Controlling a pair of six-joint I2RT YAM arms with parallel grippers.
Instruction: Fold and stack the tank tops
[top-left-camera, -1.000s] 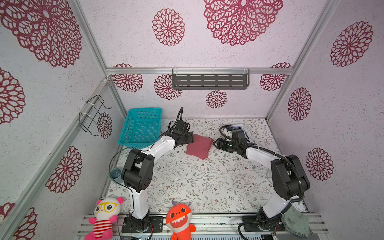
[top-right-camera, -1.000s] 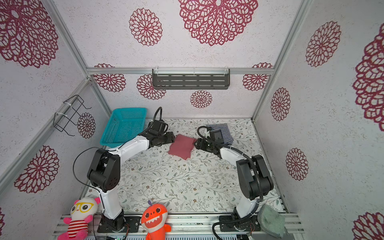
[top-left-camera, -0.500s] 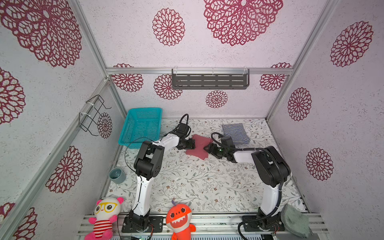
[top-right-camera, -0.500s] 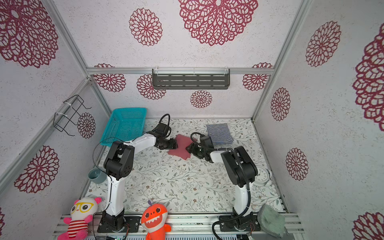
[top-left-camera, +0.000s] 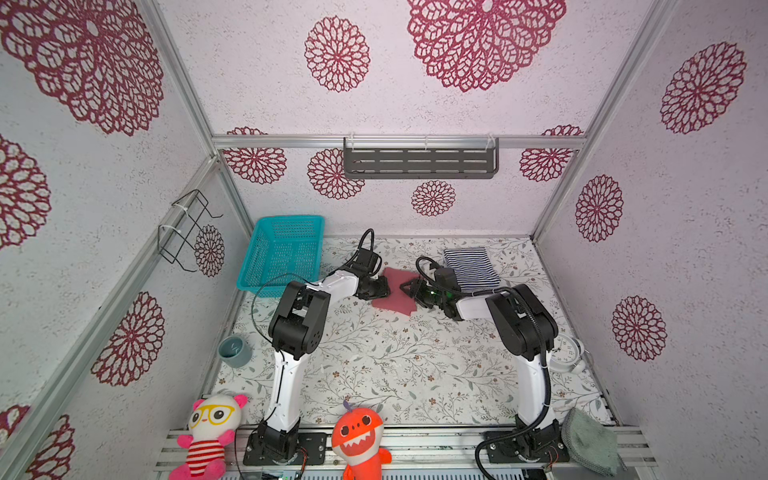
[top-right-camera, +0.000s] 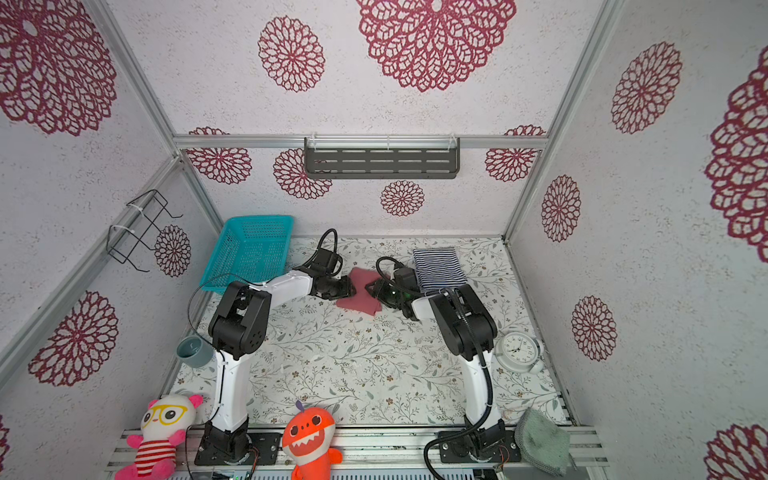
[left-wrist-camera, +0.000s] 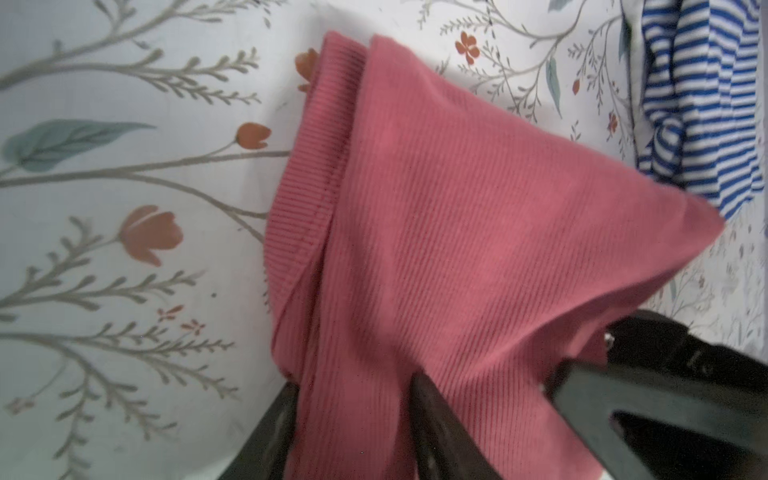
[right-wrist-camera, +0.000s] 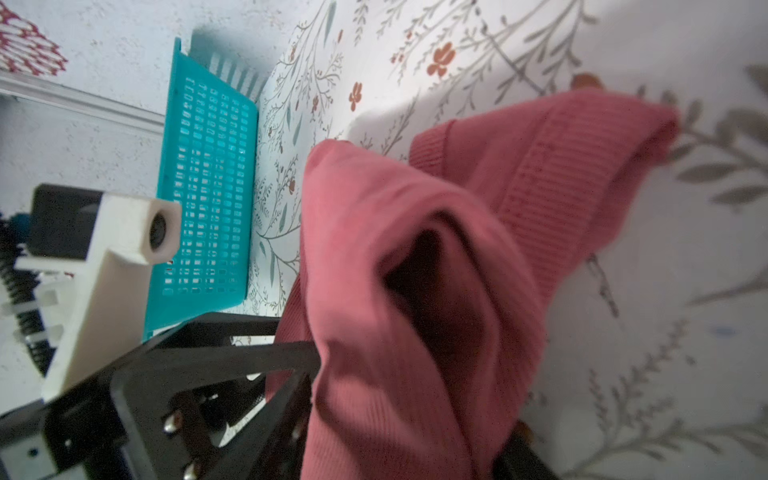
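The table (top-left-camera: 415, 365), covered in a floral cloth, carries both garments toward its back edge. The striped tank top (top-left-camera: 469, 262) lies folded flat near the back right corner. Just beside it, mid-back, is the folded rose-red tank top (top-left-camera: 392, 301), a soft ribbed knit. It looks light and limp, likely to sag, so opposite edges suit best. The left gripper (top-left-camera: 385, 286) and right gripper (top-left-camera: 406, 287) have their fingers (left-wrist-camera: 440, 419) closing on those edges, tenting the fabric.
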